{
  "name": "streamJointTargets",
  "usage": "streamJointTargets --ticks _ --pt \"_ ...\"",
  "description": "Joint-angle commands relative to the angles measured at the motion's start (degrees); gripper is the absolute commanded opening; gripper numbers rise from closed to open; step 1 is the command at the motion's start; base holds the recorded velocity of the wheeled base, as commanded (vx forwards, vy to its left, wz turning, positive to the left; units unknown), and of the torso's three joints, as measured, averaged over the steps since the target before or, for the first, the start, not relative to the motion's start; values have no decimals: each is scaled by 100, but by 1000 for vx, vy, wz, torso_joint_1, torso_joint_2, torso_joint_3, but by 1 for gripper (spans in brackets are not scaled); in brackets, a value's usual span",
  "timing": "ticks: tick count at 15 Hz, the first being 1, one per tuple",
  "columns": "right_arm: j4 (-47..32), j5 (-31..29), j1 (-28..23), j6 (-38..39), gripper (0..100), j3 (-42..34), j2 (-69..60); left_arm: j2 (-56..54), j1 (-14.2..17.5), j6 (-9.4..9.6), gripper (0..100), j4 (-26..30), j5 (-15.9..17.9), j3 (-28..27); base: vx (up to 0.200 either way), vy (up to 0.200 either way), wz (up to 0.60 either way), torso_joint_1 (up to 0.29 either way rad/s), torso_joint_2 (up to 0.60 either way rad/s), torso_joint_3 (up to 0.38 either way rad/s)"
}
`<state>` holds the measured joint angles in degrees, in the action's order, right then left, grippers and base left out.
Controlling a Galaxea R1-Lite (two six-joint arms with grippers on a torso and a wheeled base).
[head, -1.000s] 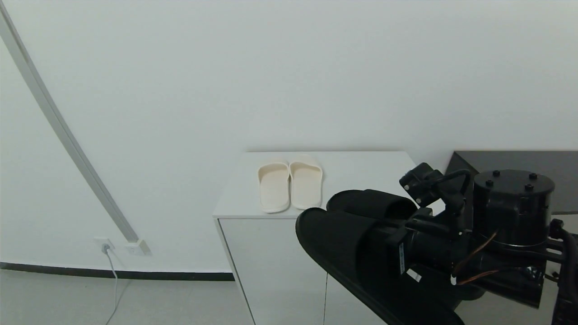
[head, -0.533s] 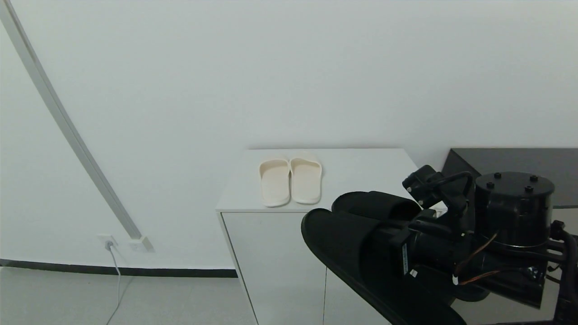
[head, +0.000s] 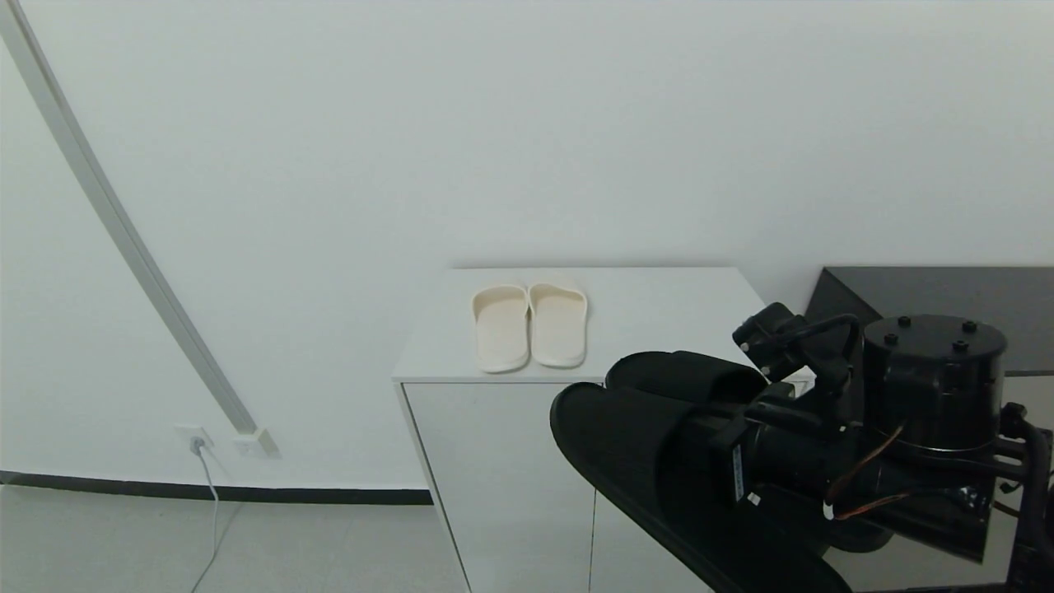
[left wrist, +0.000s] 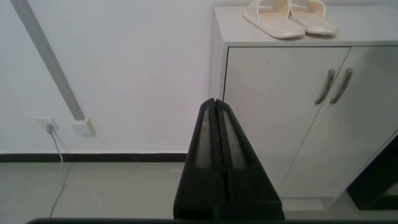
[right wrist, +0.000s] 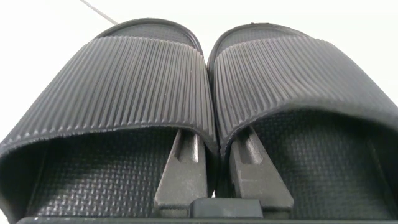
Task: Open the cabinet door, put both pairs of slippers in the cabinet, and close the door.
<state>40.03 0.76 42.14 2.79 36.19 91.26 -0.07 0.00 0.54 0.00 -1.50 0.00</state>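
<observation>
Closest to me, the right gripper [right wrist: 217,167] has hold of the black slippers [head: 650,428]. One finger goes inside each slipper. The two fingers [right wrist: 183,168] sit close together and squeeze the slippers' inner sides between them. The pair is up in the air, side by side, in front of the cabinet and low on its right side. The toes point away from the arm.

The left gripper [left wrist: 215,109] has its two fingers pressed flat together, with nothing between them. It hangs over the floor [left wrist: 93,193], apart from the cabinet.

Next comes the white cabinet [head: 494,461]. Its two doors [left wrist: 280,106] are closed, and the two handles [left wrist: 333,86] sit side by side where the doors meet.

On top of the cabinet lie the cream slippers [head: 529,325]. They lie flat, touching each other, near the front edge and a bit to the left.

Behind it all is the white wall [head: 527,132]. A grey strip [head: 123,231] slants down it to a plug socket [head: 191,438], and a cord [head: 210,527] hangs from there to the floor.
</observation>
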Motion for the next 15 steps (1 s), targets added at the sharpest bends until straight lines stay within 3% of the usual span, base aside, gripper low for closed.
streamJointTargets --ticks 1,3,4,15 --pt "4 4 4 2 0 -25 32 7 0 -1 0 0 1 0 0 0 0 -154 354 198" --pt "4 4 4 2 0 -33 32 7 0 -1 0 9 9 0 0 0 0 -163 383 215" --pt "4 4 4 2 0 -42 32 7 0 -10 100 9 18 0 0 0 0 -178 408 217" --pt "84 39 48 -279 0 -315 155 7 0 -10 100 0 -26 0 0 0 0 -218 529 306"
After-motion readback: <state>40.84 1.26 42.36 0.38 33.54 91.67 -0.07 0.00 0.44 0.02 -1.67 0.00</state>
